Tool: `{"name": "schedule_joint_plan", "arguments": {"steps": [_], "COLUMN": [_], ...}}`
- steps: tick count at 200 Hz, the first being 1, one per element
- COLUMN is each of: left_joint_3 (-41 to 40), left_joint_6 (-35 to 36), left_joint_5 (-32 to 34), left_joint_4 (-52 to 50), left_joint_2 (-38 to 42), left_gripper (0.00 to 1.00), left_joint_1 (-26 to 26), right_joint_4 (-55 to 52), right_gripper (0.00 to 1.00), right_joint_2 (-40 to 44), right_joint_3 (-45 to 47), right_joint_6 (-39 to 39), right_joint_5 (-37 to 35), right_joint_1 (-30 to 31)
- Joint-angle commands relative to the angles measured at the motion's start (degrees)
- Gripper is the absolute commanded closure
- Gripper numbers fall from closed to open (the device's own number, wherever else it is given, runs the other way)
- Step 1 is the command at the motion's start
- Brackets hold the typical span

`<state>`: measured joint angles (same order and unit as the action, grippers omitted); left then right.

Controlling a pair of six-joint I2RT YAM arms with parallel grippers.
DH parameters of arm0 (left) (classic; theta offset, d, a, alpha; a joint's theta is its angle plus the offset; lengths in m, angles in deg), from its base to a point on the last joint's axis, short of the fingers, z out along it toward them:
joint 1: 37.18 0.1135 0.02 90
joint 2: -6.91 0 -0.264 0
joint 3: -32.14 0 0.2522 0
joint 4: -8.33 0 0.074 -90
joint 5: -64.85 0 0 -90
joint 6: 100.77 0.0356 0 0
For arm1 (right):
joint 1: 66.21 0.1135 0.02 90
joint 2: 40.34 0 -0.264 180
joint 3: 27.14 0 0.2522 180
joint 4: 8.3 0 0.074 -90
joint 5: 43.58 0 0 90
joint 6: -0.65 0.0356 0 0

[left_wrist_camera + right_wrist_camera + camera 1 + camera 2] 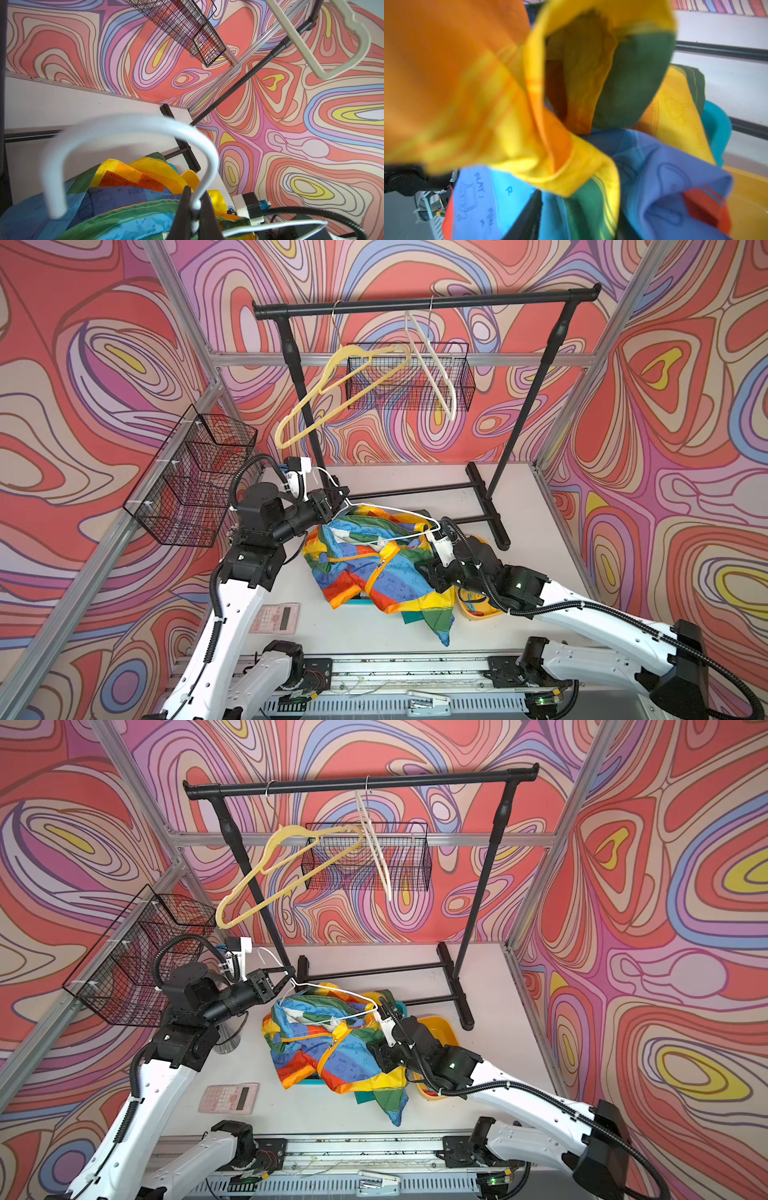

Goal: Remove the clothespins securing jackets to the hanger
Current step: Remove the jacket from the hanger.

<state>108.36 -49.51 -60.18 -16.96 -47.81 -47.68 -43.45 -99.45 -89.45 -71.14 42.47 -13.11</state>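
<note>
The rainbow-striped jacket (370, 564) (328, 1048) lies crumpled mid-table, still threaded on a white wire hanger (390, 510) (332, 986). My left gripper (340, 502) (196, 199) is shut on the hanger's neck just below its hook (124, 124), holding that end up. My right gripper (430, 574) (579, 205) is pushed into the jacket's right side, its jaws apart with blue and green fabric (566, 218) lying between them. The clothespins are hidden or out of view. Small coloured bits in the yellow tray (478, 610) are too small to name.
A teal tray (357, 602) sits under the jacket. Behind stands a black rack (428, 302) with a yellow hanger (332, 393) and a cream hanger (432, 364), both bare. Wire baskets (195, 481) (411, 377) hang on the walls. A pink calculator (276, 618) lies front left.
</note>
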Motion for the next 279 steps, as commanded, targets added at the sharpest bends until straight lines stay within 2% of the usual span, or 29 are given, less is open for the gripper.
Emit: {"name": "schedule_joint_plan", "arguments": {"steps": [1, 50, 86, 137, 178, 219, 255, 261, 268, 279], "left_joint_3": [-1.2, -0.8, 1.1, 2.0, 2.6, 2.6, 2.7, 2.4, 2.2, 2.3], "left_joint_6": [2.8, 6.3, 11.1, 12.4, 13.5, 13.9, 14.2, 14.4, 14.6, 14.9], "left_joint_5": [4.5, 8.6, 14.2, 16.4, 18.5, 19.3, 20.0, 20.5, 21.0, 21.5], "left_joint_4": [1.3, 0.6, -1.7, 0.3, 1.4, 3.1, 3.7, 4.1, 4.2, 3.8], "left_joint_2": [-0.7, -2.6, -3.7, -4.1, -4.5, -4.5, -2.9, -2.2, -1.2, 0.0], "left_gripper": [1.0, 1.0, 1.0, 1.0, 1.0, 1.0, 1.0, 0.92, 0.72, 0.48], "left_joint_1": [-2.4, -6.0, -12.6, -17.2, -20.1, -21.4, -21.5, -21.5, -21.5, -21.4], "right_joint_4": [-5.7, -18.2, -20.2, -21.5, -21.2, -19.6, -20.0, -20.9, -22.5, -25.6], "right_gripper": [0.45, 0.44, 0.48, 0.67, 0.74, 1.0, 1.0, 1.0, 1.0, 1.0], "right_joint_2": [5.4, 9.6, 9.1, 5.1, 3.0, 3.2, 7.4, 8.7, 9.8, 11.4], "right_joint_3": [-3.6, -14.5, -20.2, -22.9, -22.6, -21.5, -20.9, -21.4, -22.4, -24.6], "right_joint_6": [-2.2, -7.5, -9.4, -10.0, -9.0, -8.1, -7.5, -7.3, -7.2, -6.9], "right_joint_5": [-2.1, -1.1, 1.5, 2.5, 4.6, 7.0, 5.2, 4.4, 3.5, 1.6], "right_joint_1": [0.1, 0.1, 0.1, 0.0, 0.0, 0.0, 0.1, 0.1, 0.0, 0.0]}}
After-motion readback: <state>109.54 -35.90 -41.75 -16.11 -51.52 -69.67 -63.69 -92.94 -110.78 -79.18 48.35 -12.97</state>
